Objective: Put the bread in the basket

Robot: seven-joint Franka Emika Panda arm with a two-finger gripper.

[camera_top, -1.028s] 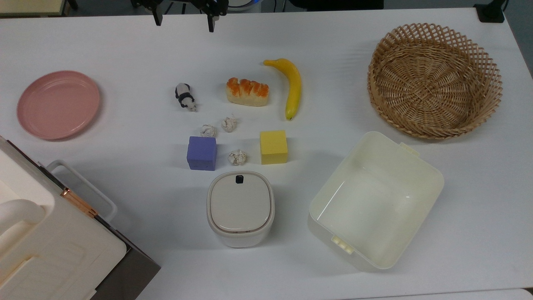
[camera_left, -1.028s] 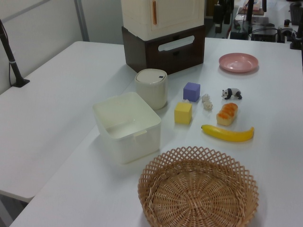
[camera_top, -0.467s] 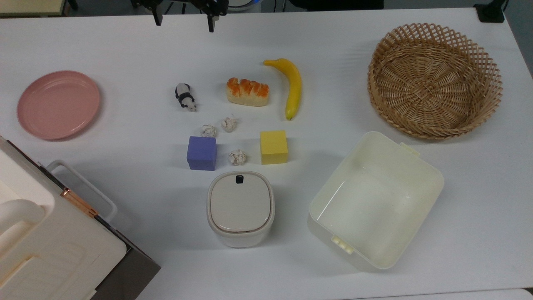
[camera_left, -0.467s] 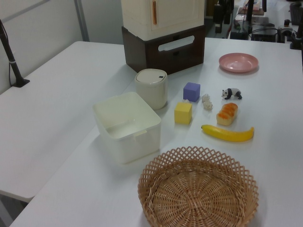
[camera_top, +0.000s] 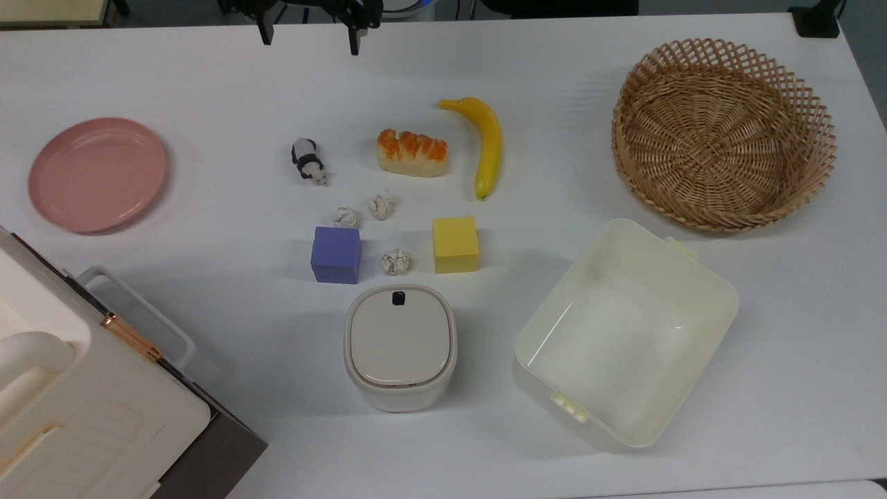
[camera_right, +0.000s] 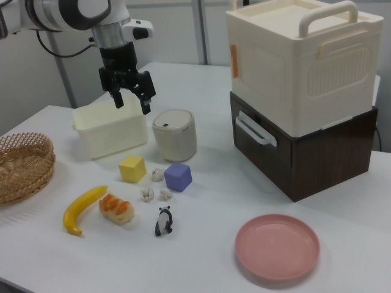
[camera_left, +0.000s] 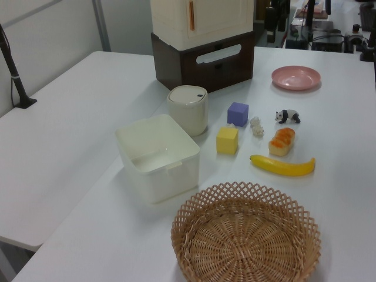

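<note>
White table [camera_top: 173, 83], pale wall panels [camera_left: 47, 35] behind, even light

White rounded arm [camera_right: 67, 12], grey joint ring, black gripper [camera_right: 130, 93], perhaps a dark cable

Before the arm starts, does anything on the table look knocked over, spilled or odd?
Nothing stands out. The bread lies flat between the panda figure and the banana, the basket sits upright and empty, and the open gripper hangs clear above the table.
</note>
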